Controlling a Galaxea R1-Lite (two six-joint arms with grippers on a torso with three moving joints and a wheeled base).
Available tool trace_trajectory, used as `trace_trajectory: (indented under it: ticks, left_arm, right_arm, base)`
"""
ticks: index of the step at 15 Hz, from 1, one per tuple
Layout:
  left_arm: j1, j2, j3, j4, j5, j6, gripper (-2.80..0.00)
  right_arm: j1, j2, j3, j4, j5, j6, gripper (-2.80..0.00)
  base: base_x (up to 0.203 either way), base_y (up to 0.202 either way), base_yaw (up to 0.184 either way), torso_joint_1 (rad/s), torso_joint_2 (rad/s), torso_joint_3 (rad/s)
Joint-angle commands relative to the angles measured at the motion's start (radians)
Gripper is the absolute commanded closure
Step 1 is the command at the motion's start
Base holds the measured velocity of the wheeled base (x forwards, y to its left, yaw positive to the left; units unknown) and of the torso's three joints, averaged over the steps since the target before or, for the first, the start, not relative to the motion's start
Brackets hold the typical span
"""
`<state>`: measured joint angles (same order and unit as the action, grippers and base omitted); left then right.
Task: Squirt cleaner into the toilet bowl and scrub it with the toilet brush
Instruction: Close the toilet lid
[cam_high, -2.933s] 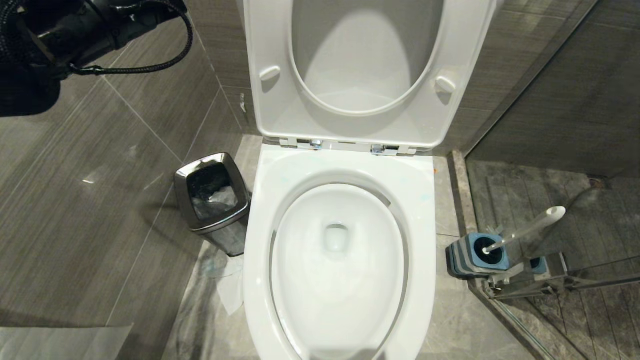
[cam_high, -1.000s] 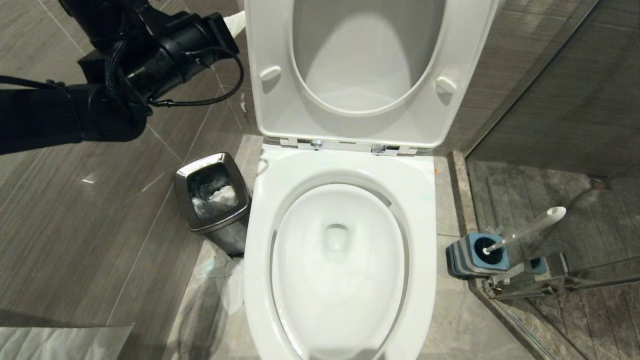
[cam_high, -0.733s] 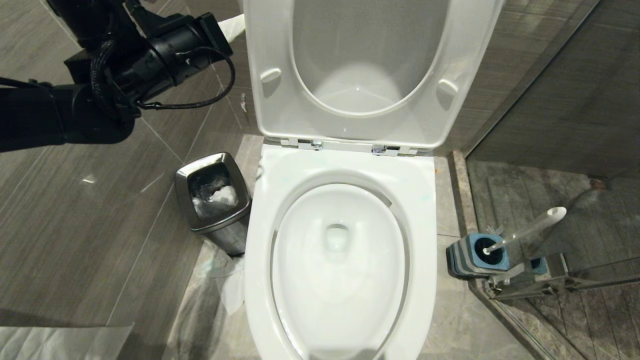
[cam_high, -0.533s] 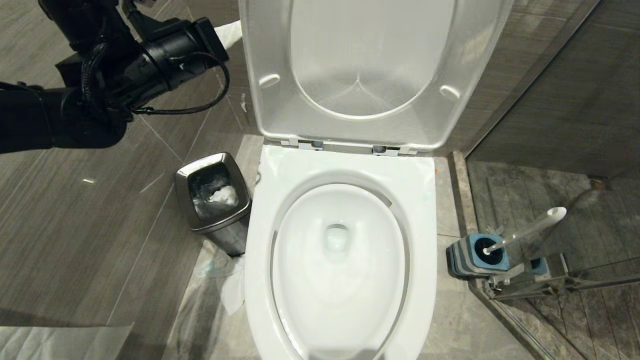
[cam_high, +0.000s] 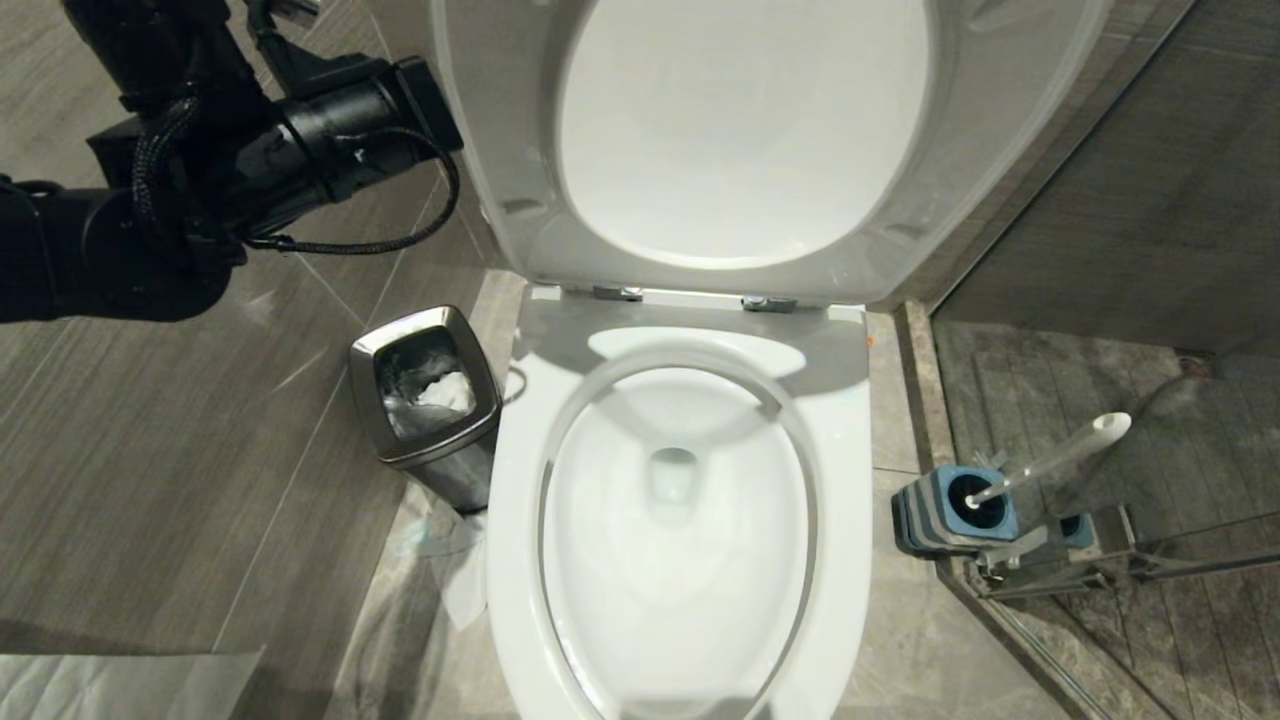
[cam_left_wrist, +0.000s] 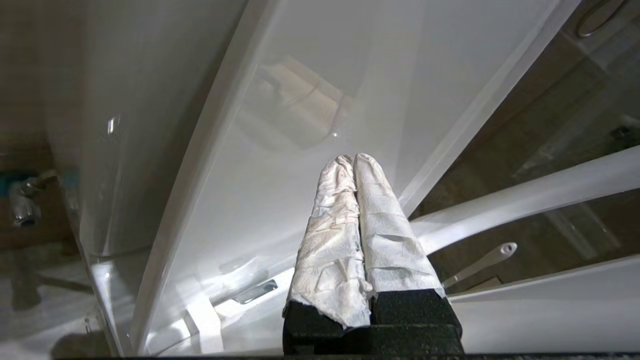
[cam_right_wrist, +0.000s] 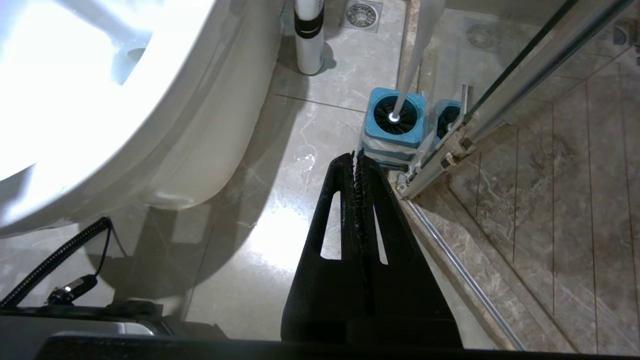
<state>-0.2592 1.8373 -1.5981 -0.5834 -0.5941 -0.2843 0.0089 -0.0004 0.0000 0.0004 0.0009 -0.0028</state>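
The left gripper (cam_left_wrist: 354, 159), clenched on nothing, is pressed behind the lid (cam_high: 740, 120), which probably tips forward over the toilet bowl (cam_high: 675, 520); the toilet brush (cam_right_wrist: 411, 65) is found just ahead of the clenched right gripper (cam_right_wrist: 356, 155).

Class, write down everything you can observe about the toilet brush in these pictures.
The toilet brush has a slim, straight, white handle, plastic by its look, with a rounded tip. It leans tilted in a small square holder with a blue top and grey-striped sides. The holder stands on the floor right of the toilet bowl, beside a glass partition's metal frame. Its bristles are hidden. Nothing grips it.
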Motion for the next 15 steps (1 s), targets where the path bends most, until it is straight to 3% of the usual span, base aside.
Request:
trace_trajectory:
  ticks: [1,6,9,15]
  left_arm:
    - [0.018,-0.021,-0.005,-0.007,0.005,0.003,0.0]
    - [0.07,-0.087,-0.002,-0.005,0.018,0.005,0.0]
    - [0.101,-0.098,-0.029,-0.026,0.105,0.044,0.0]
    - [0.115,-0.077,-0.098,-0.056,0.176,0.045,0.0]
  right_arm:
    - [0.0,0.0,0.002,0.0,0.001,0.0,0.0]
    - [0.0,0.0,0.002,0.0,0.001,0.0,0.0]
    - [0.0,0.0,0.001,0.0,0.001,0.0,0.0]
    - [0.0,0.0,0.002,0.0,0.001,0.0,0.0]
  base:
    - [0.0,0.0,0.0,0.0,0.0,0.0]
    - [0.0,0.0,0.0,0.0,0.0,0.0]
    - [0.0,0.0,0.0,0.0,0.0,0.0]
    - [0.0,0.0,0.0,0.0,0.0,0.0]
